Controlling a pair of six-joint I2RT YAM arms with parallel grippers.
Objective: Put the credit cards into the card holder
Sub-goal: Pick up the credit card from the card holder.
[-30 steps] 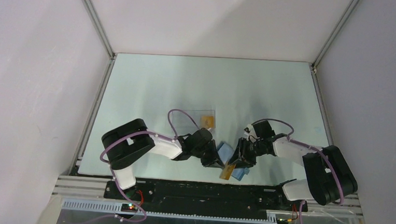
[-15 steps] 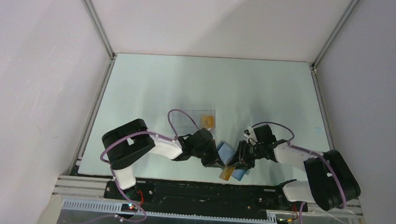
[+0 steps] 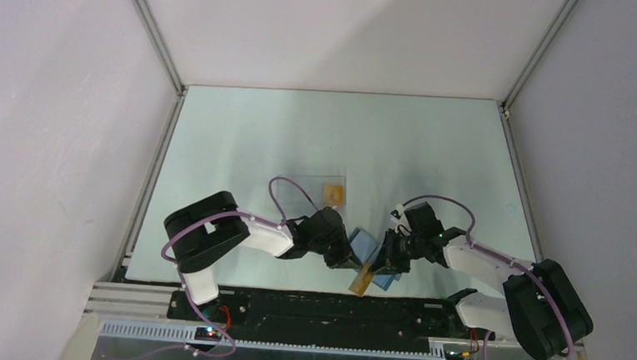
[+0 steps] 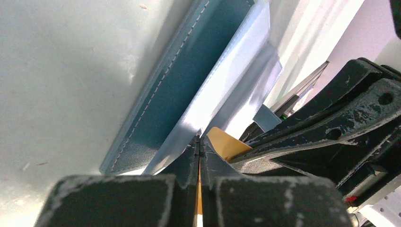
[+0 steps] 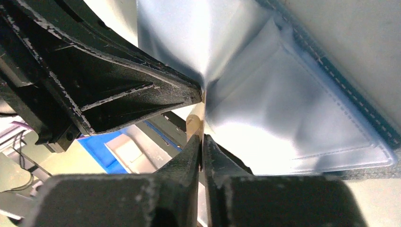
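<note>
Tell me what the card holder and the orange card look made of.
Card holder: outside looks like leather or imitation leather, dark blue, fine-grained, matt, with pale stitching. Its inner panels: thin pale blue sheet, sheeny and puckered, perhaps vinyl or coated fabric. Orange card: thin, stiff, smooth, probably plastic.

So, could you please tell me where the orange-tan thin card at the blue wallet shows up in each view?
Top external: the orange-tan thin card is low centre, tilted, against the blue folding wallet.
Left wrist: lower centre, just below the wallet's pale panel.
Right wrist: a tan sliver seen edge-on, centre.
Shared landmark: the wallet, right beside the card in all three.
</note>
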